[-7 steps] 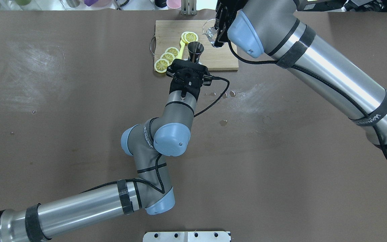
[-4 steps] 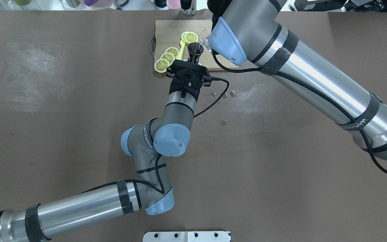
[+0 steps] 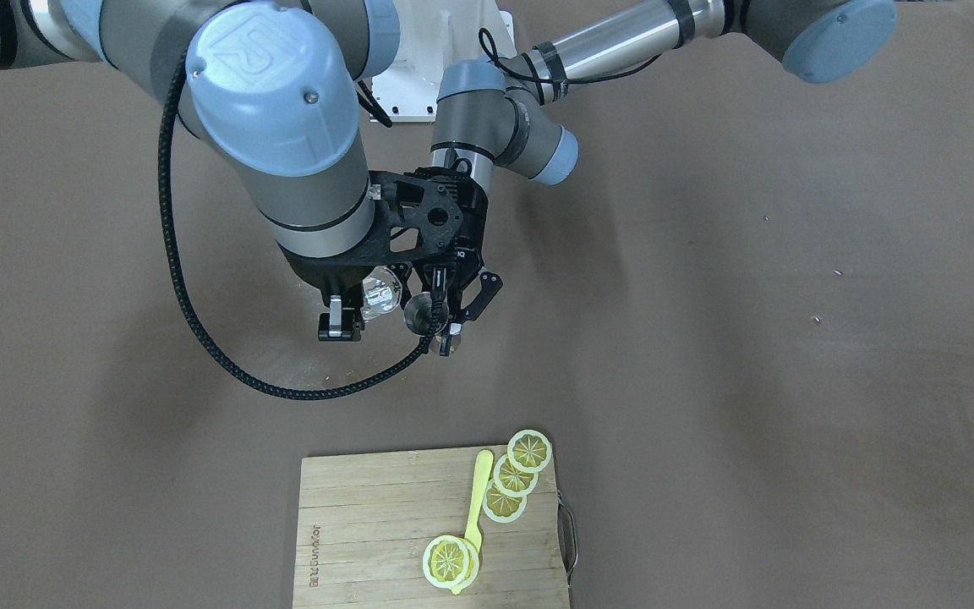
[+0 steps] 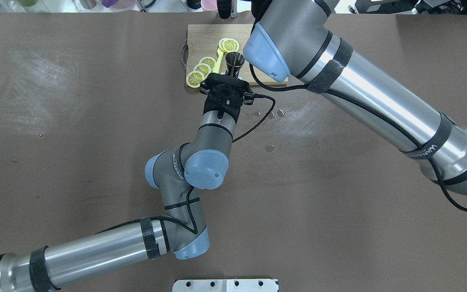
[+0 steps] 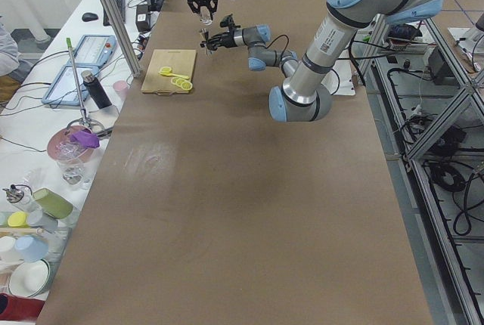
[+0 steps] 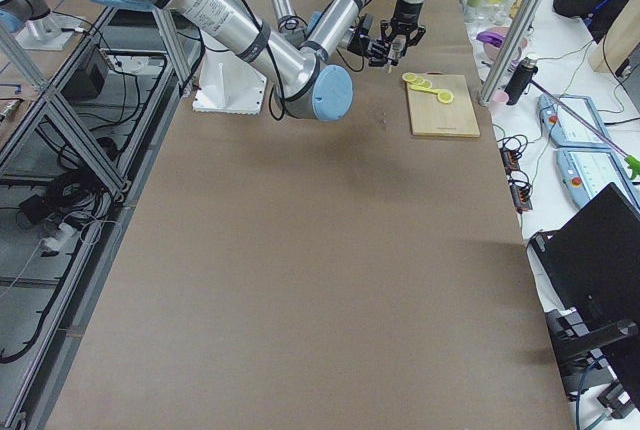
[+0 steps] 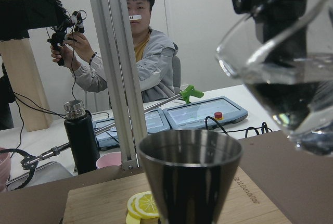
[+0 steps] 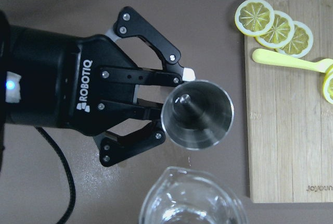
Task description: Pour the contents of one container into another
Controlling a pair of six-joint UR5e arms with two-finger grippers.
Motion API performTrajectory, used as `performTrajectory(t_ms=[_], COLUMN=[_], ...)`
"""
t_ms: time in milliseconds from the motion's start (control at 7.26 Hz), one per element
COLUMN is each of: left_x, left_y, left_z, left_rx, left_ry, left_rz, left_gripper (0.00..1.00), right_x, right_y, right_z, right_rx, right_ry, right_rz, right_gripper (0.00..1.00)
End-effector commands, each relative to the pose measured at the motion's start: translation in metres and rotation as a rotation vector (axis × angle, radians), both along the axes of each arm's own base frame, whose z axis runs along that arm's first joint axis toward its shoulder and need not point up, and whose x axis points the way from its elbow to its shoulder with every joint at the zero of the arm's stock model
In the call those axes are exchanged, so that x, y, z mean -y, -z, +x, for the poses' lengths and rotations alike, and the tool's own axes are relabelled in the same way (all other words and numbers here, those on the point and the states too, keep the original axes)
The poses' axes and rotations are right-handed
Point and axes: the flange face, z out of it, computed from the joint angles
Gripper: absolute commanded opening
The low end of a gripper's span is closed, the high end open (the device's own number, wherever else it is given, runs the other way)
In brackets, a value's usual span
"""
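My left gripper (image 8: 174, 110) is shut on the waist of a steel jigger (image 8: 197, 114), held upright in the air at the near edge of the cutting board. In the left wrist view the jigger (image 7: 190, 177) fills the lower centre, and a clear glass beaker (image 7: 283, 73) holding water hangs tilted just above and to its right. The beaker (image 3: 380, 294) sits in my right gripper (image 3: 364, 306), which is shut on it, next to the jigger (image 3: 419, 311). From overhead the jigger (image 4: 234, 60) shows, but my right arm hides the beaker.
A wooden cutting board (image 4: 201, 36) at the table's far side carries lemon slices (image 4: 202, 69) and a yellow spoon (image 8: 291, 62). Small puddles (image 4: 276, 114) lie on the brown table. A metal post, a black bottle (image 7: 83, 135) and an operator stand beyond the far edge.
My right arm has swung left in the overhead view, carrying the beaker slightly closer to the jigger and covering it. The left arm and jigger have barely moved.
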Motion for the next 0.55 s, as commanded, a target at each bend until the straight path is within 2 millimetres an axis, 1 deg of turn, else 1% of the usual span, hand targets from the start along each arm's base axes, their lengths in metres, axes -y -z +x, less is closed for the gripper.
performTrajectory(t_ms=[0, 138, 413], left_x=[0.000, 0.000, 0.001], left_y=[-0.003, -0.003, -0.002], left_z=[0.001, 0.001, 0.001], left_rx=[0.006, 0.006, 0.009], left_ry=[0.001, 0.001, 0.001], left_rz=[-0.001, -0.001, -0.001], left_gripper=[0.00, 0.00, 0.00], right_x=[0.005, 0.009, 0.015], right_y=[0.007, 0.011, 0.018], right_z=[-0.002, -0.005, -0.018], right_rx=[-0.038, -0.050, -0.082], right_ry=[0.006, 0.005, 0.009], right_rz=[0.002, 0.000, 0.003], right_gripper=[0.00, 0.00, 0.00])
